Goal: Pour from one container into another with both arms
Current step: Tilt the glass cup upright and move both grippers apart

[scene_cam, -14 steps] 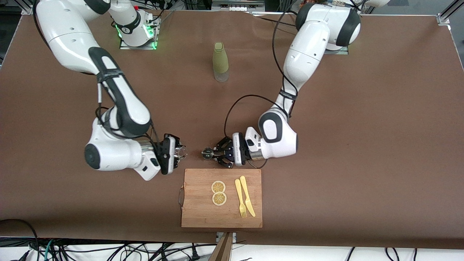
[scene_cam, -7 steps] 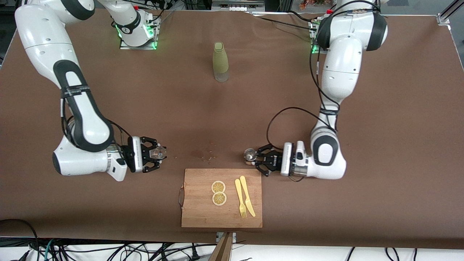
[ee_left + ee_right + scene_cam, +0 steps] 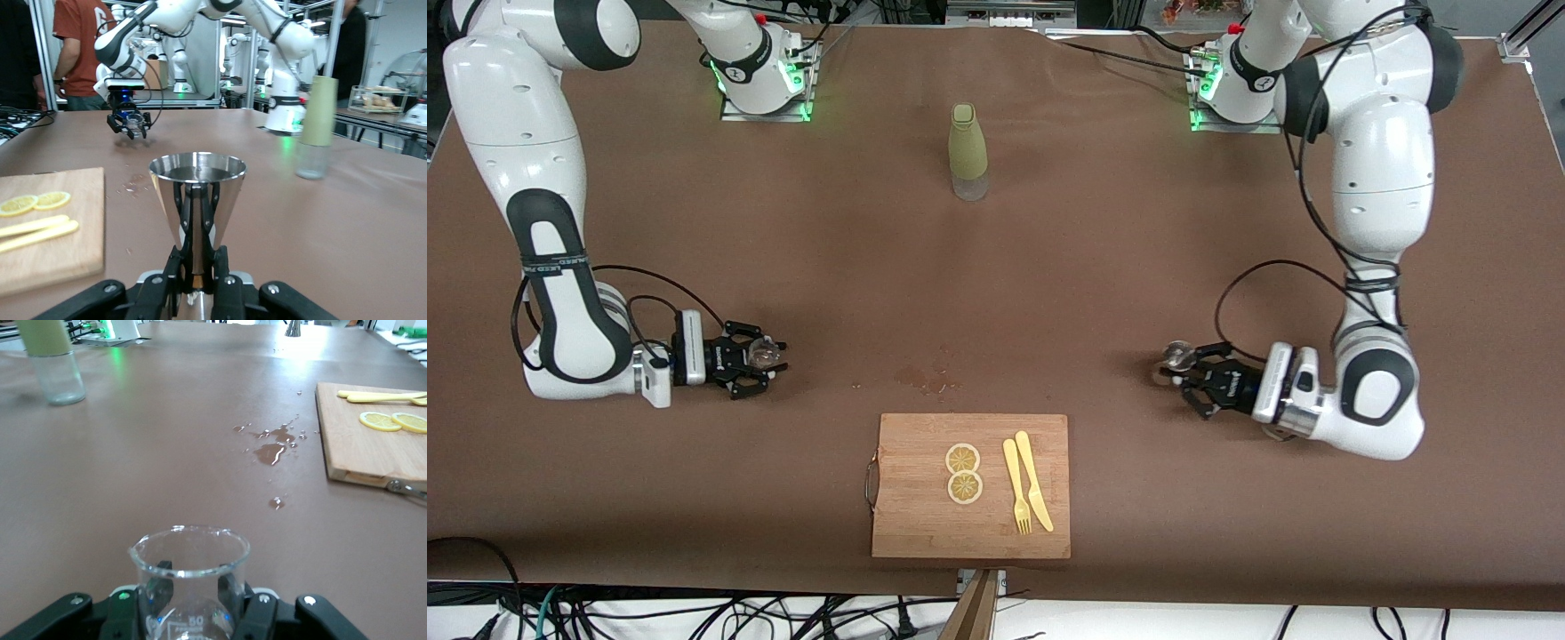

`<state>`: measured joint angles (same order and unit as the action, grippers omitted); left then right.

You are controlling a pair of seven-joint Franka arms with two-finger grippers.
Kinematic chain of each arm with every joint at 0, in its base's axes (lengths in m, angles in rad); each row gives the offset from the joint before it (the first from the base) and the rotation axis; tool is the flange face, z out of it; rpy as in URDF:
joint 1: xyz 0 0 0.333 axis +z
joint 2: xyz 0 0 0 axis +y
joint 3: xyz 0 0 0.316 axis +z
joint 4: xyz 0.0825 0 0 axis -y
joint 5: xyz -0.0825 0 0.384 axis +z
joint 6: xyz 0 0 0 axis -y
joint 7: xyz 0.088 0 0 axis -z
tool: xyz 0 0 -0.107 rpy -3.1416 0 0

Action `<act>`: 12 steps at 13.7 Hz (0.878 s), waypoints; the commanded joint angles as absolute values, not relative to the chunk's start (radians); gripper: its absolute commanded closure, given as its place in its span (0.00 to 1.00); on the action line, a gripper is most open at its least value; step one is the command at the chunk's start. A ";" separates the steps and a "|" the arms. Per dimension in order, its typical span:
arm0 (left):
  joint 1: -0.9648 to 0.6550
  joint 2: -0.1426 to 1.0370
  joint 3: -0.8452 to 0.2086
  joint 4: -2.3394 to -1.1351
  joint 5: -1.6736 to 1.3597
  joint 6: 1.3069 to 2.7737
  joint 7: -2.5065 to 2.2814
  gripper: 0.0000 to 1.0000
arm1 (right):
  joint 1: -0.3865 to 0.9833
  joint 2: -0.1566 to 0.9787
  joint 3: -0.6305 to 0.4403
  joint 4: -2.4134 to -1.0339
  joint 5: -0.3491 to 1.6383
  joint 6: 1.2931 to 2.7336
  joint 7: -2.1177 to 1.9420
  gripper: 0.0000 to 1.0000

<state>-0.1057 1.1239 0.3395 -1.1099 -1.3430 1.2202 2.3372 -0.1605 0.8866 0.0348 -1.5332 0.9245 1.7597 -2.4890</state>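
The steel jigger [image 3: 1176, 356] stands upright, pinched at its waist by my left gripper [image 3: 1183, 368], which is shut on it low over the table toward the left arm's end. In the left wrist view the jigger [image 3: 197, 193] fills the middle above the left gripper [image 3: 198, 267]. My right gripper [image 3: 763, 357] is shut on the small clear glass cup [image 3: 762, 352], low over the table toward the right arm's end. The cup [image 3: 190, 577] stays upright with the right gripper [image 3: 190, 603] closed around its lower half. Cup and jigger are well apart.
A wooden cutting board [image 3: 911, 524] with two lemon slices [image 3: 963, 473], a yellow fork and a knife [image 3: 1028, 482] lies near the front edge. A small wet spill [image 3: 925, 378] marks the table just past it. An olive-green bottle [image 3: 967, 151] stands at mid-table near the bases.
Both arms have swung apart from the table's middle toward their own ends, the right carrying the glass cup and the left carrying the jigger. The spill is now uncovered.
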 commanded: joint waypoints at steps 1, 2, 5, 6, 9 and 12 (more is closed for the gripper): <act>-0.010 1.095 0.325 -1.138 -1.215 1.164 2.407 1.00 | -0.181 0.871 -0.004 -1.592 0.989 1.704 -2.627 0.60; 0.029 1.097 0.325 -1.137 -1.201 1.163 2.419 1.00 | -0.183 0.876 -0.024 -1.600 1.006 1.681 -2.667 0.60; 0.142 1.118 0.318 -1.106 -1.207 1.172 2.483 1.00 | -0.189 0.882 -0.070 -1.637 1.057 1.660 -2.747 0.60; 0.178 1.130 0.313 -1.086 -1.213 1.181 2.490 1.00 | -0.190 0.882 -0.075 -1.647 1.066 1.654 -2.750 0.60; 0.230 1.135 0.304 -1.086 -1.215 1.218 2.494 1.00 | -0.190 0.888 -0.090 -1.654 1.083 1.655 -2.746 0.49; 0.253 1.158 0.307 -1.101 -1.197 1.192 2.561 1.00 | -0.190 0.890 -0.103 -1.652 1.081 1.660 -2.746 0.38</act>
<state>0.2343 1.1428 0.3229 -1.1104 -1.2270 1.2116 2.4951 -0.1892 0.8989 -0.0882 -1.6346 1.0559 1.6688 -2.7125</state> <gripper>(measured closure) 0.784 0.476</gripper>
